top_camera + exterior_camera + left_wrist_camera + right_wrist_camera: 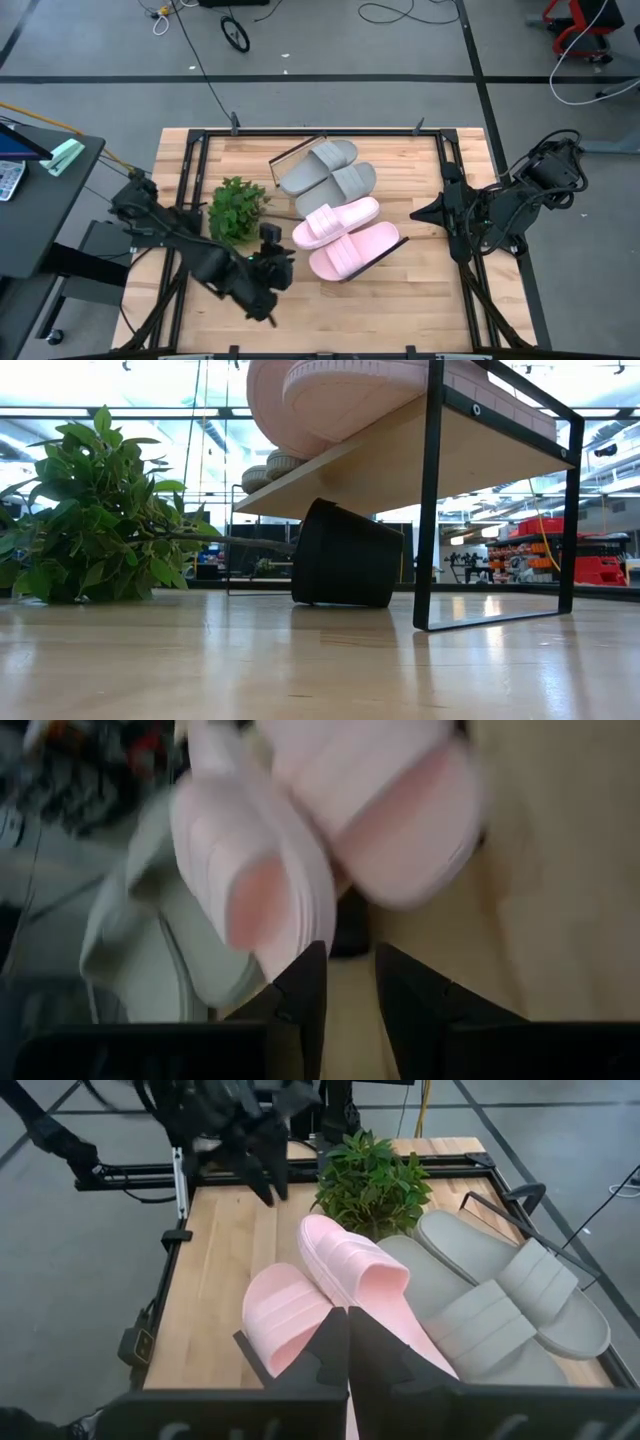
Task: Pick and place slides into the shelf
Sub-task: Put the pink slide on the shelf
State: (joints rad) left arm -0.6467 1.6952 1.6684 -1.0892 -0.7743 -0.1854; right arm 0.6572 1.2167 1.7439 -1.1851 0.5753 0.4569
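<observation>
Green leaves of a small potted plant [236, 211] crowd the space just beside the left pincer [271, 262]; the low view shows the black pot [345, 555] tipped on its side under the shelf [400, 455], its foliage spread over the bench [400, 310]. That plant lies to the left of the left pincer and the far grey slides, while the pink ones are open to it across bare wood.

All four slides sit side by side on the shelf, which lies askew on the bench between the two arms: two grey slides [330, 170] on the far half, two pink slides [345, 236] on the near half, the nearest pink one close to the shelf's dark end frame [385, 252].

The left pincer hovers near the pink pair, its fingers [305, 990] a little spread with a narrow gap between them, pinching nothing. The right pincer [425, 212] waits beyond the shelf's other side, fingers [330, 1355] pressed together and empty, aimed at the pink slides.

The left wrist view is blurred; the pink and pale grey slides still show. In the low view the slides are cut off at the top edge.
</observation>
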